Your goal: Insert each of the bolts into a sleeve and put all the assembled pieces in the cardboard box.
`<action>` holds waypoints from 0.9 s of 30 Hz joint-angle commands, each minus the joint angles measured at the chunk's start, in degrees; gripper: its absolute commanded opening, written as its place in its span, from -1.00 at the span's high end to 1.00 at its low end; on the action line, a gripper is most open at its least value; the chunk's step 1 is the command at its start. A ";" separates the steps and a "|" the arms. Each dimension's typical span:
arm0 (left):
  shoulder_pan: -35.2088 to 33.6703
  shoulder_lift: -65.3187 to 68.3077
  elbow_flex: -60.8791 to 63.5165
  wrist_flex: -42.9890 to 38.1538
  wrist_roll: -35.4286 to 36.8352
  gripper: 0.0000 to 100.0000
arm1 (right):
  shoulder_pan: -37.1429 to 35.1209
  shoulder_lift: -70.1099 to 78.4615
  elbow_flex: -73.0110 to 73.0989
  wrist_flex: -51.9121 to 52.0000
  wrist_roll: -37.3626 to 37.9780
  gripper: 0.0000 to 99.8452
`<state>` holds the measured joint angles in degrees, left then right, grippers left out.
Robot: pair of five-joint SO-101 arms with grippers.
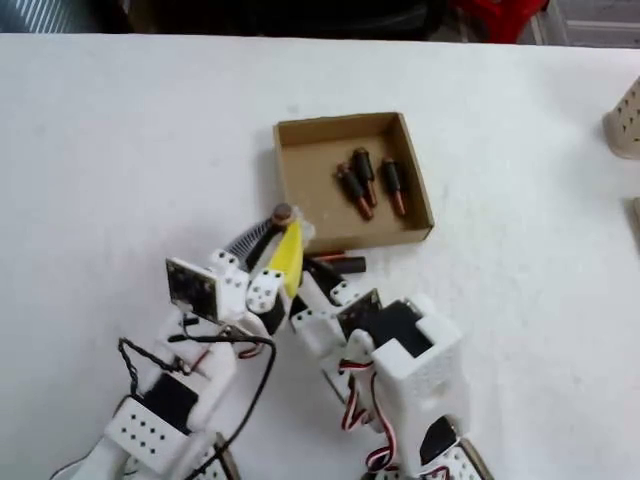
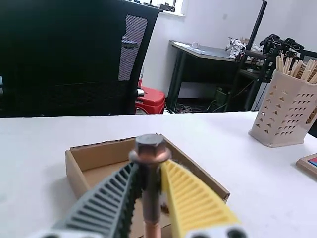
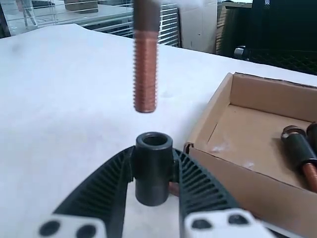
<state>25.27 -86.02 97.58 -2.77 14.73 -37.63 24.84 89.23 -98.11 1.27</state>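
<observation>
copper-threaded bolt [image 3: 145, 74] hangs above hollow black sleeve [image 3: 152, 168].

A clear gap of air is left between the tip of the bolt [image 3: 145, 74], clamped in the left gripper [image 2: 148, 167], and the open mouth of the sleeve [image 3: 152, 171] gripped straight below it by the right gripper [image 3: 152, 156], which is hemmed on one side by the cardboard box [image 3: 233, 168] wall, while bare table [image 3: 64, 99] is left on the other.
</observation>
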 commanded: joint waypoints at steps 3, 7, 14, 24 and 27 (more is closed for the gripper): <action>0.48 -1.54 -0.26 -6.68 3.78 0.96 | -0.40 -0.31 0.18 -1.45 -0.53 0.97; 0.13 -1.54 -0.26 -6.86 4.13 0.96 | -0.31 -0.40 0.09 -1.63 -0.53 0.97; -2.07 -1.45 -0.26 -9.58 4.22 0.96 | 1.54 -0.40 -3.78 -1.71 -0.53 0.97; -3.74 12.88 -1.32 -22.15 4.13 0.96 | 2.33 2.33 -8.62 -1.80 -0.53 0.97; -4.44 21.58 -3.96 -27.25 4.22 0.96 | 2.07 3.30 -8.70 -2.42 -0.53 0.97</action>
<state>21.76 -71.69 97.05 -23.96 18.24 -35.96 28.18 81.76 -98.55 1.27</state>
